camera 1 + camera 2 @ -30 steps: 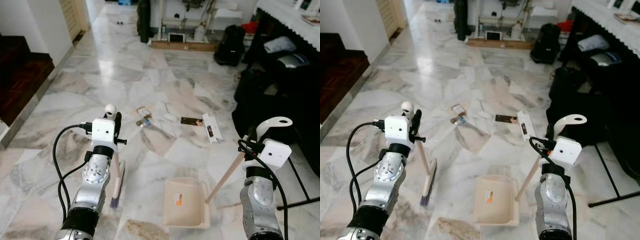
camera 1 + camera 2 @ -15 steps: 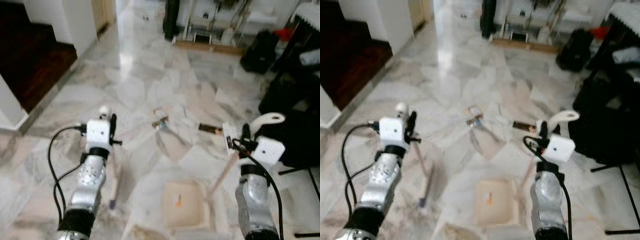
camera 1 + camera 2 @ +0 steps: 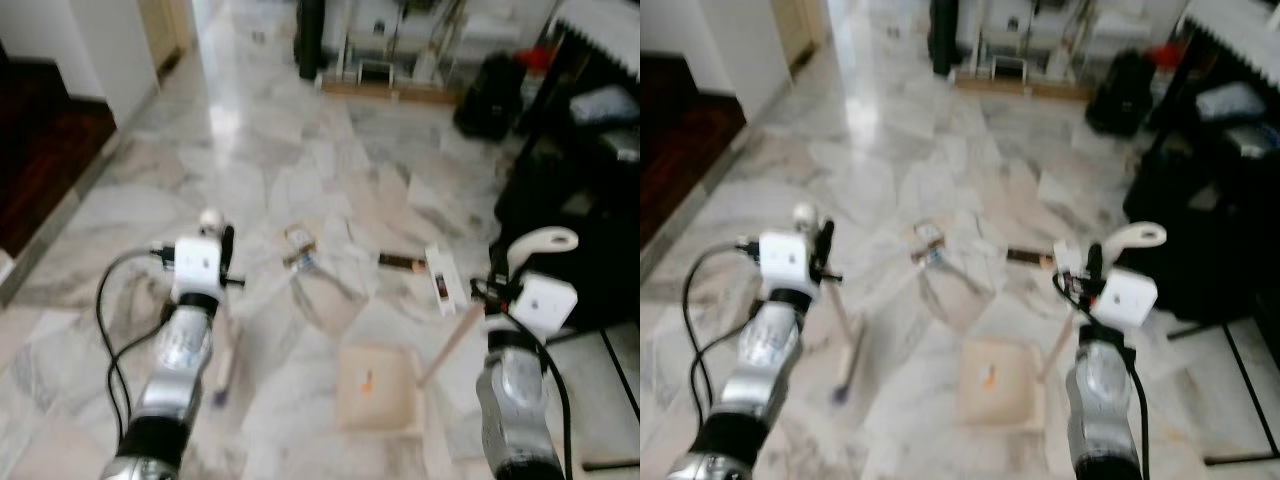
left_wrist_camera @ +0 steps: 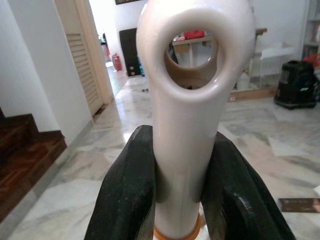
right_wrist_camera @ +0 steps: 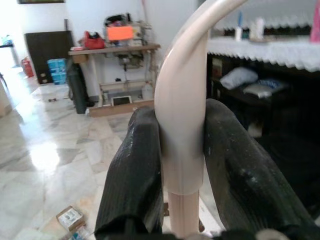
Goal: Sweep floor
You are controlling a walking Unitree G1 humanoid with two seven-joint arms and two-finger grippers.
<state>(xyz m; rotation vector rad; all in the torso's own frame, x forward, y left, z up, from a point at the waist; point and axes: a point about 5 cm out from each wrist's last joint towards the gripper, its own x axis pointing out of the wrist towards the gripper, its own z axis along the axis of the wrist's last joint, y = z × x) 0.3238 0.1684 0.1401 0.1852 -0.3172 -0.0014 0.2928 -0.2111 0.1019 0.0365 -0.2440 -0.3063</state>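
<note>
Left gripper (image 4: 175, 200) pinches the white broom handle (image 4: 187, 110), the brush head (image 3: 222, 385) low over the marble floor (image 3: 250, 170) beside the arm; right gripper (image 5: 182, 185) is clamped on the dustpan handle (image 5: 182, 125), the cream dustpan (image 3: 378, 390) flat on the floor between the arms. Litter (image 3: 298, 248), small boxes and wrappers, lies just beyond the pan. Judged step: approaching the debris. Next, the broom must reach past it and draw it toward the pan. No writing is legible through the blur.

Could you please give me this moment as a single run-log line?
left end effector: shut on broom handle | right end effector: shut on dustpan handle | dustpan: on floor | litter: ahead, unswept
</note>
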